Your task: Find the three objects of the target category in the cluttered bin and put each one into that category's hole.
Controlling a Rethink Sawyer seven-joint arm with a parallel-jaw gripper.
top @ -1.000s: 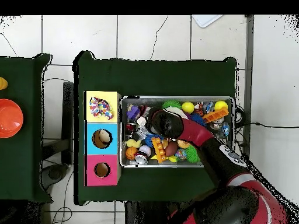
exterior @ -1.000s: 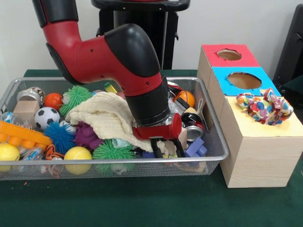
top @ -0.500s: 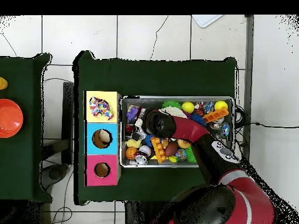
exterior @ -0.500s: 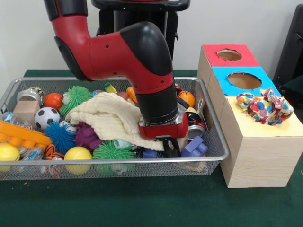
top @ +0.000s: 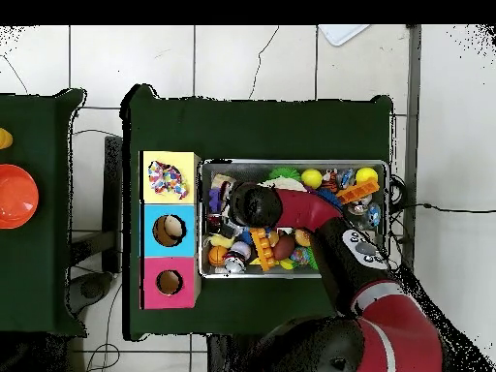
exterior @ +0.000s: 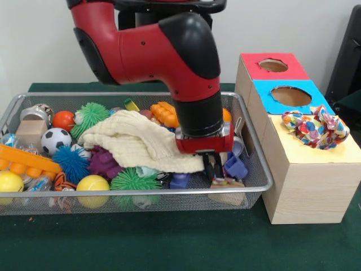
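Note:
The wire mesh bin point(exterior: 141, 192) is full of toys and also shows in the overhead view point(top: 291, 163). One dotted ruffled fabric piece point(exterior: 316, 129) lies on top of the yellow-topped box, seen from above as well point(top: 167, 179). Another dotted piece shows in the bin, under my gripper's fingers. My gripper point(exterior: 215, 170) reaches down into the clutter at the bin's front right corner, beside a cream cloth point(exterior: 138, 144) and a blue block point(exterior: 234, 166). In the overhead view the arm's wrist point(top: 254, 205) hides it.
Three wooden boxes stand right of the bin: red top with a hole point(exterior: 273, 65), blue top with a hole point(exterior: 290, 96), yellow top point(exterior: 344, 152). The bin holds spiky balls point(exterior: 90, 116), a soccer ball point(exterior: 54, 139), a yellow ball point(exterior: 93, 183) and an orange brick point(exterior: 25, 161).
The arm has swung to the picture's right in the front view and the gripper has risen slightly, from over the cloth's edge to the bin's front right corner.

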